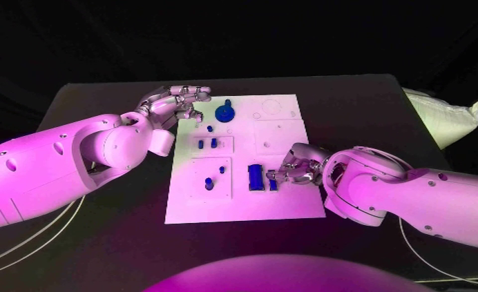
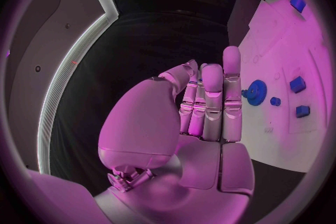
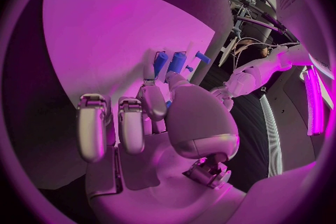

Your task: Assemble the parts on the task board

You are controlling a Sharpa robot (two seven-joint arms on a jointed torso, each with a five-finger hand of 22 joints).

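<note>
The white task board (image 1: 289, 202) lies mid-table. My left hand (image 1: 179, 107) hovers at its far left corner, fingers held together and empty (image 2: 210, 106); the blue gear (image 1: 225, 111) (image 2: 255, 91) stands just beyond the fingertips. My right hand (image 1: 297, 166) hovers at the board's right side, finger and thumb (image 3: 168, 101) closed above a small blue part (image 1: 272, 184). A long blue block (image 1: 256, 177) (image 3: 169, 61) lies right beside it. Small blue pegs (image 1: 206, 143) (image 2: 297, 84) and another peg (image 1: 209, 183) sit in the board's left panels.
The black table (image 1: 369, 105) shows around the board, with bare room behind and to the right. A pale bundle (image 1: 448, 116) lies off the table's right edge. Thin cables (image 1: 40, 233) hang near the left arm.
</note>
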